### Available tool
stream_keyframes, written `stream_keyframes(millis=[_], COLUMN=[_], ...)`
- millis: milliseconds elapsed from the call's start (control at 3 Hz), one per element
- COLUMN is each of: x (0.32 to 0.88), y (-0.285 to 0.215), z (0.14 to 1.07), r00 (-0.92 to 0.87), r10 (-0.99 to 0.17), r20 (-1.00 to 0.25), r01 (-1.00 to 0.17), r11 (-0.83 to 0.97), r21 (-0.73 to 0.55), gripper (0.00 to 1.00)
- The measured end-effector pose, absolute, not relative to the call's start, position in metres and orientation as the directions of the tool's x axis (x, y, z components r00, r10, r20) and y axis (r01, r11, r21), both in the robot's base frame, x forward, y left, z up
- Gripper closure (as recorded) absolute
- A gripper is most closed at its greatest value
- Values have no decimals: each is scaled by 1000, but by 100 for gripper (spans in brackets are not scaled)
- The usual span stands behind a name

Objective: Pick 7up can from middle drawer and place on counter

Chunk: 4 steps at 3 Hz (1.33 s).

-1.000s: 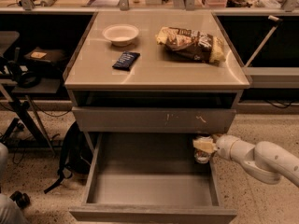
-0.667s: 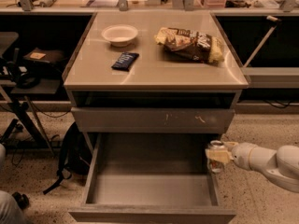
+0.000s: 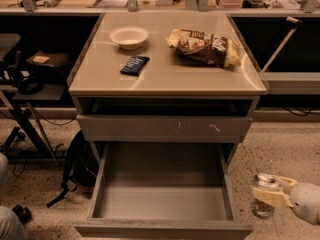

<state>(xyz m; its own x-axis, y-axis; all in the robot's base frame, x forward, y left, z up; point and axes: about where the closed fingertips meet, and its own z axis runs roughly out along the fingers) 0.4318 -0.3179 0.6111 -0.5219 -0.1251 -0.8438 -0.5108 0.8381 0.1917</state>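
We see the shiny beige counter (image 3: 165, 76) with square corners, and on it sit a round white bowl (image 3: 129, 36), a crinkly snack bag (image 3: 202, 46) and a flat dark-blue packet (image 3: 134, 65). Under a scratched drawer front (image 3: 165, 128), the middle drawer (image 3: 160, 201) stands open, a deep grey box that is smooth inside. Our gripper (image 3: 263, 198) is low on the right, outside the drawer and over the speckled floor (image 3: 280, 149), and its pale fingers (image 3: 275, 198) hug the little round 7up can (image 3: 264, 180) with the shiny silver lid.
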Motion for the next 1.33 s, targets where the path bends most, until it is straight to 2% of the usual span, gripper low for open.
stream_keyframes(millis=[333,667,1000,1333], x=[454,508,554,586], y=[-337,-319,-278,-231], z=[701,822,931,985], r00=[-361,-200,-86,-45], r10=[-111,-133,-178,-236], r20=[-926,-971,-980,-971], r01=[-470,-423,-365,-340], r11=[879,905,921,917], r21=[78,-37,-135,-207], gripper=[100,100,100,100])
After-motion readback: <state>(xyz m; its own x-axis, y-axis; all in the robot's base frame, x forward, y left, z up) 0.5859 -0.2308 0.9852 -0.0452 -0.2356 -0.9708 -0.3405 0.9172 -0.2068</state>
